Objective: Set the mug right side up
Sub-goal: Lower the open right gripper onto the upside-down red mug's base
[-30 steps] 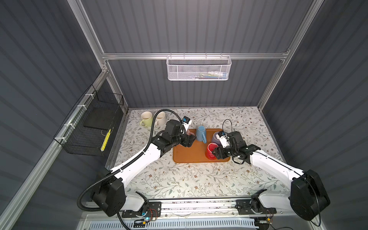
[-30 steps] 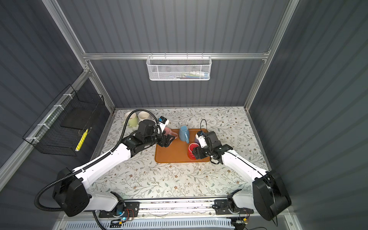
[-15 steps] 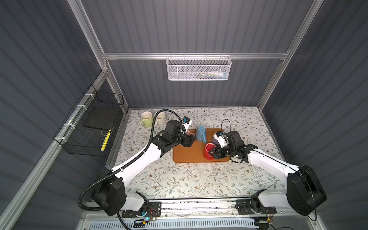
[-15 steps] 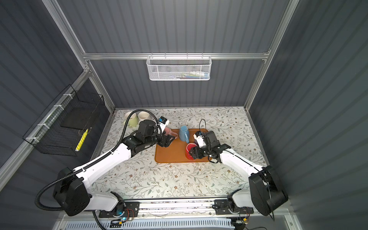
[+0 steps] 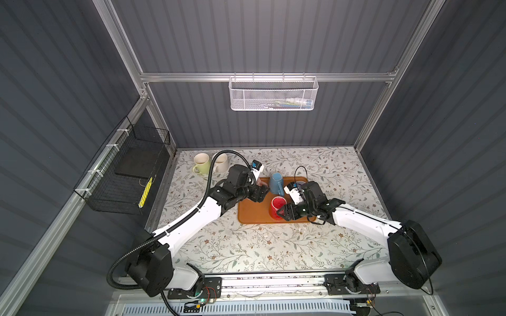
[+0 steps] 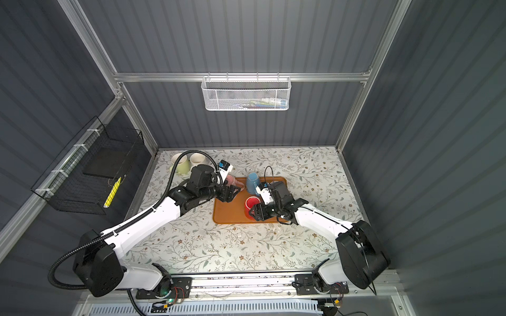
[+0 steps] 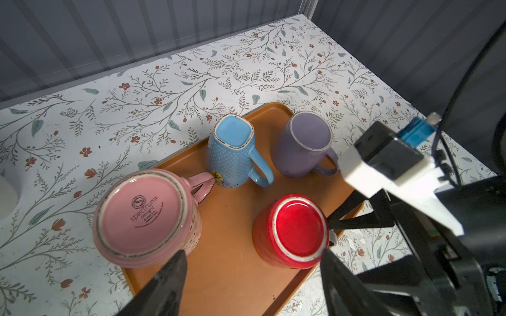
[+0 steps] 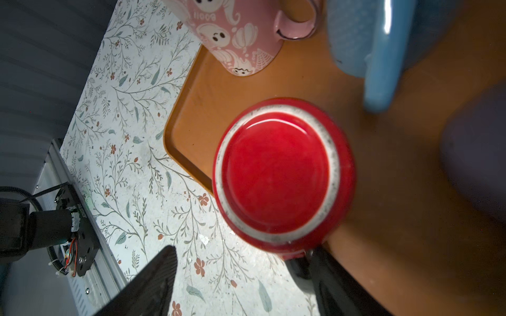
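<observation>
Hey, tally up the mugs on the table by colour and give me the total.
Pink mug: 1
Blue mug: 1
Purple mug: 1
Red mug: 1
Pale green mug: 1
White mug: 1
Total: 6 mugs

The table [image 7: 164, 82] is white, printed all over with grey-green leafy twigs and small rust-red flowers. The tray [image 7: 232, 219] is plain orange-brown. The red mug [image 7: 297, 229] is glossy red, with a whitish, dark-speckled ring round its base. The pink mug [image 7: 142, 213] has the same kind of ring, dark lettering on its pink base, and white ghosts and pumpkins on its side. The blue mug [image 7: 230, 161] is pale blue with fine dots all over and one yellow flower. The purple mug [image 7: 304, 145] is plain lilac. The green mug [image 5: 202, 163] looks pale yellowish green, though it shows small; the white mug [image 5: 223, 165] is off-white.
</observation>
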Robot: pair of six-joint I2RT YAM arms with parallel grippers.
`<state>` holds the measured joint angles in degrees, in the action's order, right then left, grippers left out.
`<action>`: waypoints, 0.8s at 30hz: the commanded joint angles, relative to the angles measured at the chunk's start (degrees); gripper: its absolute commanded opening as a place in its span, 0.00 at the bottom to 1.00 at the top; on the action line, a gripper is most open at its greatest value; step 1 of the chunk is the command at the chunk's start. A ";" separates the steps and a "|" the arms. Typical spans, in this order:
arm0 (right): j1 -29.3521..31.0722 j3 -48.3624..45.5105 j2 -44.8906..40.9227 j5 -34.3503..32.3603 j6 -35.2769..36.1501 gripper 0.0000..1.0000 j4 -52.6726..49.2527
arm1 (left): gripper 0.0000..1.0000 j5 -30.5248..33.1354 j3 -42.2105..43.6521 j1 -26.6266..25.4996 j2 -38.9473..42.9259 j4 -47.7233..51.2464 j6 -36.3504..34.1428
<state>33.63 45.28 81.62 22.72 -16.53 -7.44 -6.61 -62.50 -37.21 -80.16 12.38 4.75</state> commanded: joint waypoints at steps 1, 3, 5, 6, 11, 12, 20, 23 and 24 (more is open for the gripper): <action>0.95 1.65 0.46 0.02 -1.35 0.78 1.01 | 0.76 0.11 -0.36 -0.32 0.53 0.97 -0.27; 0.96 2.05 0.30 -1.52 -0.05 0.78 -1.05 | 0.76 0.11 -0.08 -0.27 0.71 0.98 -0.23; 1.04 2.36 -0.03 -2.93 2.10 0.77 -3.84 | 0.76 0.06 0.01 -0.32 0.71 0.81 -0.18; 1.11 2.46 -0.22 -6.02 3.33 0.77 -5.45 | 0.76 0.02 0.21 -0.32 0.76 0.71 -0.18; 2.31 2.45 -0.33 -12.94 7.09 0.74 -10.07 | 0.76 -0.54 0.74 -0.32 0.38 -0.32 0.33; 2.79 2.37 -0.02 -14.14 7.43 0.73 -10.18 | 0.76 -0.64 0.76 -0.38 0.34 -0.36 0.45; 7.45 1.39 1.59 -20.73 9.69 0.67 -6.82 | 0.76 -0.06 0.39 -0.41 0.88 0.97 -0.01; 7.86 1.47 3.49 -22.78 10.05 0.63 -6.38 | 0.76 -0.07 0.54 -0.41 0.86 0.98 0.07; 7.86 1.77 4.38 -23.30 10.09 0.62 -6.46 | 0.76 -0.15 0.49 -0.40 0.78 0.98 0.08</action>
<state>41.32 46.65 83.83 3.33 -7.44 -14.09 -6.61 -62.50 -37.21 -80.16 12.38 4.78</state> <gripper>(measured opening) 0.625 0.756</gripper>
